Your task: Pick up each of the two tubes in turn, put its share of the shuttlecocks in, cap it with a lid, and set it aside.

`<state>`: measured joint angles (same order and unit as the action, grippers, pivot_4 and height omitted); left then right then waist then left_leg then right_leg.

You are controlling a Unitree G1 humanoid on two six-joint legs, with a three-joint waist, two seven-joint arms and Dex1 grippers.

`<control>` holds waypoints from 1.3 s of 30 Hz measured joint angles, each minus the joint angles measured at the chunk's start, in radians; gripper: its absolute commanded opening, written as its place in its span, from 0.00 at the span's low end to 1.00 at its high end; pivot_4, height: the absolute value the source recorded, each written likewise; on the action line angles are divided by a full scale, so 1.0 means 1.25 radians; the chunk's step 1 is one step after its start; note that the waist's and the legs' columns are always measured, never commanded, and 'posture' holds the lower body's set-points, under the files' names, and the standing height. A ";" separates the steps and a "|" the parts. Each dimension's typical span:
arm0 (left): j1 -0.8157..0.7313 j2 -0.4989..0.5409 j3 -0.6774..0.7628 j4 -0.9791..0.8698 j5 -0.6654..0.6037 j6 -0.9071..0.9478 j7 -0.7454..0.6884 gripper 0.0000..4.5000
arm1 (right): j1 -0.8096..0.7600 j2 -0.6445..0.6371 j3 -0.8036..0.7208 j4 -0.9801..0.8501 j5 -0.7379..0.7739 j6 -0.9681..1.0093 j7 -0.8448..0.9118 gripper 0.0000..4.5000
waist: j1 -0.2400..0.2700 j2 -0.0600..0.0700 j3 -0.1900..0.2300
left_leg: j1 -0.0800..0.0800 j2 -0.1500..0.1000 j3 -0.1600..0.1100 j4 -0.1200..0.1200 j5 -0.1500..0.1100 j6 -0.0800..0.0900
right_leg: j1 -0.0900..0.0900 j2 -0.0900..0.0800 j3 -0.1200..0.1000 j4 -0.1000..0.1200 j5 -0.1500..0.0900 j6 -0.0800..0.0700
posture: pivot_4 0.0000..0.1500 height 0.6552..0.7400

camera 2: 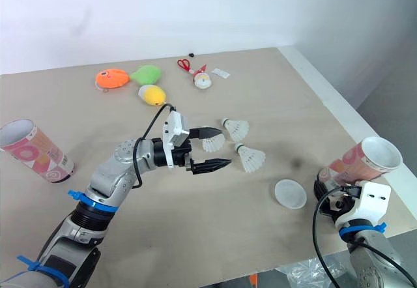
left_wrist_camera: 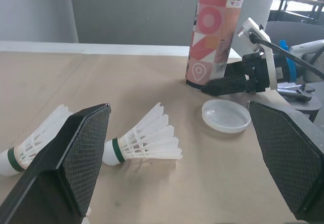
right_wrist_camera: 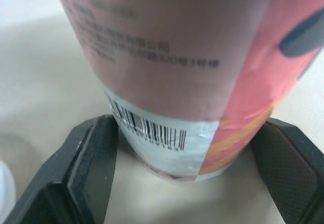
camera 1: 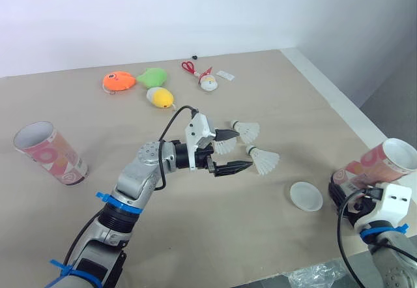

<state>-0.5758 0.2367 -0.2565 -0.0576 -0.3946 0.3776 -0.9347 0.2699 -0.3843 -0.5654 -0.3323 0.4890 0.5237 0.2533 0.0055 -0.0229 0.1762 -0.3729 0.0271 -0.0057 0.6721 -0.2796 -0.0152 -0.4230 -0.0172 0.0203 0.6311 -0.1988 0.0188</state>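
My left gripper [camera 1: 242, 149] hangs open over the middle of the table, its fingers on either side of one white shuttlecock [camera 1: 225, 146]. Two more shuttlecocks [camera 1: 246, 130] [camera 1: 264, 161] lie just beyond the fingertips. A pink patterned tube [camera 1: 384, 161] stands open-mouthed at the right edge. My right gripper [right_wrist_camera: 185, 178] is shut on the base of this tube [right_wrist_camera: 172, 67], a finger [right_wrist_camera: 88, 168] pressed on each side. A round white lid [camera 1: 305, 195] lies between the shuttlecocks and this tube. The second tube [camera 1: 49, 152] stands far left.
Soft toys sit at the back: an orange fish [camera 1: 118, 81], a green one [camera 1: 152, 76], a yellow one [camera 1: 159, 96]. Red scissors [camera 1: 188, 66], a small doll [camera 1: 208, 83] and a white tag [camera 1: 225, 75] are nearby. The table's right edge runs close beside the right tube.
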 measured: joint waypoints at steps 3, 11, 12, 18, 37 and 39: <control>0.000 -0.001 0.000 0.000 0.000 0.000 0.006 1.00 | 0.021 0.005 -0.001 -0.018 0.005 0.001 0.004 0.94 | 0.000 0.000 0.000 | 0.000 0.000 0.000 0.000 0.000 0.000 | 0.000 0.000 0.000 0.000 0.000 0.000 | 1.00 1.00; 0.014 0.003 -0.001 -0.001 0.000 0.000 0.007 1.00 | 0.093 0.010 -0.021 -0.062 0.040 0.005 0.038 0.94 | 0.001 0.000 -0.001 | 0.000 0.000 -0.001 0.000 0.000 0.000 | 0.000 0.001 0.001 0.000 -0.001 -0.002 | 1.00 1.00; 0.014 0.002 -0.001 -0.001 0.000 0.000 0.007 1.00 | 0.094 0.002 -0.021 -0.063 0.044 0.013 0.040 0.94 | 0.001 -0.001 -0.001 | 0.000 0.000 -0.001 0.000 0.000 0.000 | 0.000 0.001 0.001 0.000 -0.002 -0.002 | 1.00 1.00; 0.013 -0.005 -0.001 -0.001 0.001 -0.001 0.006 1.00 | 0.097 -0.050 -0.009 -0.078 0.051 0.111 0.035 0.94 | 0.001 -0.010 -0.008 | 0.000 0.001 -0.002 0.000 0.000 0.000 | 0.001 0.002 0.001 0.000 -0.003 -0.005 | 1.00 1.00; 0.013 0.000 -0.002 -0.001 0.001 -0.001 0.005 1.00 | 0.152 -0.062 -0.012 -0.086 0.051 0.121 0.080 0.94 | 0.003 -0.018 -0.021 | 0.004 0.002 -0.016 -0.001 -0.002 0.003 | 0.012 0.011 -0.001 0.000 -0.012 -0.011 | 1.00 1.00; 0.013 0.002 -0.002 -0.001 0.001 -0.001 0.005 1.00 | 0.180 -0.068 -0.020 -0.093 0.054 0.113 0.106 0.94 | 0.003 -0.017 -0.022 | 0.004 0.002 -0.018 -0.002 -0.002 0.003 | 0.012 0.012 -0.001 0.000 -0.013 -0.011 | 1.00 1.00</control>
<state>-0.5591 0.2388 -0.2590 -0.0587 -0.3938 0.3762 -0.9286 0.4951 -0.4699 -0.5899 -0.4491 0.5559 0.6650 0.3855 0.0098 -0.0444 0.1489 -0.3677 0.0290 -0.0284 0.6701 -0.2822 -0.0112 -0.4080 -0.0026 0.0187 0.6311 -0.2152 0.0050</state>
